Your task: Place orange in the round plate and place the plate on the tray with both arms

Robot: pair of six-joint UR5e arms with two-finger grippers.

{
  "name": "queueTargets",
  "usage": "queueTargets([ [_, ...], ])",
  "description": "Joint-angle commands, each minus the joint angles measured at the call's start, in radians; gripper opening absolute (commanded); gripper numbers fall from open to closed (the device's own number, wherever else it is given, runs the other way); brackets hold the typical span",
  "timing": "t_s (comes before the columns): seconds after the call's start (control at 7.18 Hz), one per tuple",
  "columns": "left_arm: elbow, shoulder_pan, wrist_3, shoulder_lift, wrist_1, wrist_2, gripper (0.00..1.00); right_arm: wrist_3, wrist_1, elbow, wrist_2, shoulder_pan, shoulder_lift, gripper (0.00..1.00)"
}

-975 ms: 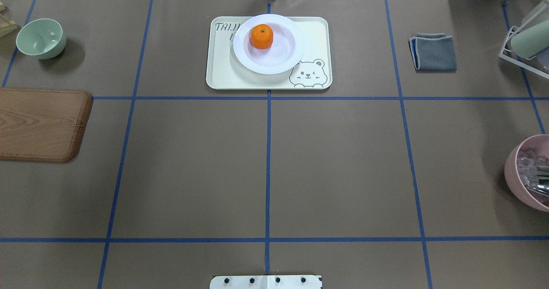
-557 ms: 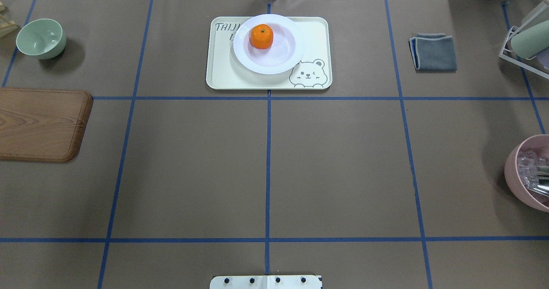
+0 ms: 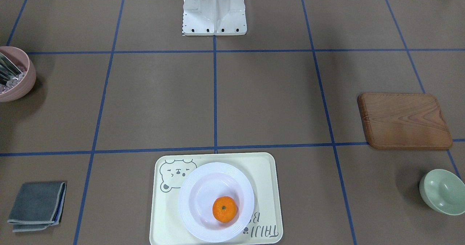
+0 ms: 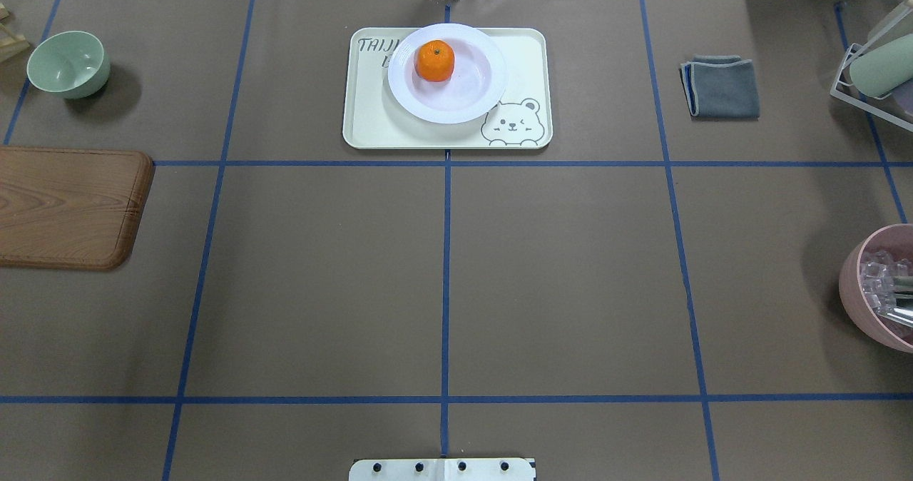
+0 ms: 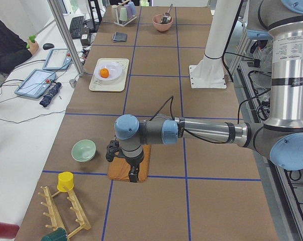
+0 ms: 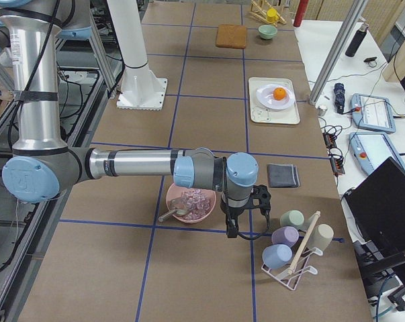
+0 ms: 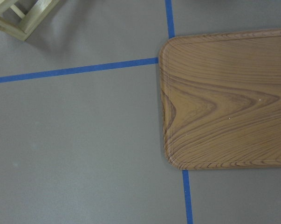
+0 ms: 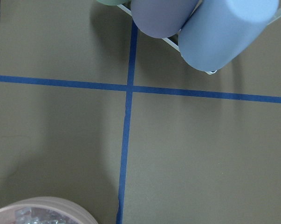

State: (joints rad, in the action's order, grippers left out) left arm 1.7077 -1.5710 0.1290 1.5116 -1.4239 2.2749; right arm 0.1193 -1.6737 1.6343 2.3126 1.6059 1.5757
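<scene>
The orange [image 4: 435, 61] [image 3: 225, 209] lies inside the white round plate [image 4: 492, 85] [image 3: 189, 201]. The plate rests on the cream bear tray [image 4: 371, 128] [image 3: 265, 172] at the far middle of the table. Both arms are away from it. My left gripper [image 5: 133, 176] hangs over the edge of the wooden board [image 5: 141, 168] at the table's left end. My right gripper [image 6: 230, 231] hangs beside the pink bowl [image 6: 192, 204] at the right end. Each shows only in a side view, so I cannot tell whether it is open or shut.
A pale green bowl [image 4: 69, 63] and the wooden board [image 4: 68, 206] sit at the left. A folded grey cloth [image 4: 722, 87], a cup rack [image 4: 877, 74] and the pink bowl [image 4: 856, 288] are at the right. The robot base [image 3: 214, 8] is at the near edge.
</scene>
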Motion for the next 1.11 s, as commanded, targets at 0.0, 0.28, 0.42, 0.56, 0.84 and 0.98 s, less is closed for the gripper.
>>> queueTargets([
  [0.0, -0.016, 0.0, -0.002, 0.007, -0.001, 0.0, 0.99, -0.004, -0.001, -0.007, 0.001, 0.002, 0.003, 1.0],
  [0.28, -0.02, 0.0, -0.002, 0.01, -0.001, 0.0, 0.99, -0.004, -0.001, -0.007, 0.001, 0.002, 0.003, 1.0],
  [0.42, -0.025, 0.0, 0.0, 0.01, -0.001, -0.002, 0.99, -0.004, -0.001, -0.007, 0.001, 0.0, 0.001, 1.0],
  [0.56, -0.031, 0.0, 0.0, 0.013, -0.001, -0.002, 0.99, -0.004, -0.001, -0.007, 0.001, 0.0, 0.001, 1.0],
  [0.84, -0.034, 0.0, 0.0, 0.013, -0.001, -0.002, 0.99, -0.004, -0.001, -0.007, 0.002, 0.002, 0.001, 1.0],
  [0.98, -0.033, 0.0, 0.0, 0.013, -0.001, -0.002, 0.99, -0.004, -0.003, -0.007, 0.002, 0.002, 0.001, 1.0],
])
